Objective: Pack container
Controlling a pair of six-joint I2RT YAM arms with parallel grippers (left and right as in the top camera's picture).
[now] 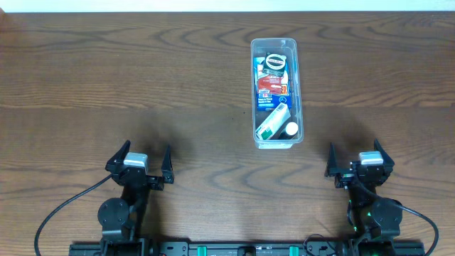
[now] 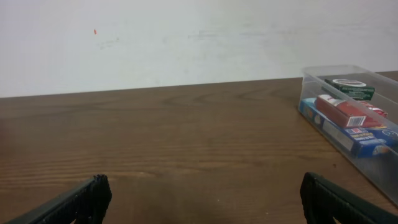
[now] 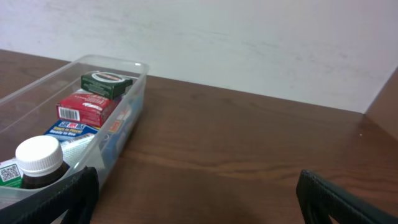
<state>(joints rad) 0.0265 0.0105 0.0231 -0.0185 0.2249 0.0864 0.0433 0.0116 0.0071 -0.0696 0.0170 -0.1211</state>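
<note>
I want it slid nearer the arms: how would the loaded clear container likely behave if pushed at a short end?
The container looks like thin clear plastic, so its walls may flex. Long and low on the smooth wooden table, it would probably slide rather than tip. The white-capped bottle inside might shift.

- No word, brand or number can be read in full anywhere. All the print sits on packs inside the container [image 3: 134, 67], which stands toward the far edge of the worktop [image 3: 249, 143].
- On the red box [image 3: 87, 106], a white panel at the near end carries a barcode; its digits are too small to read.
- On the dark green box [image 3: 107, 83], a white oval ring emblem is on top, its lettering blurred.
- On the blue box [image 3: 67, 129], white lettering is illegible.
- On the white and green pack [image 3: 9, 174], there is a square QR-style code.
</note>
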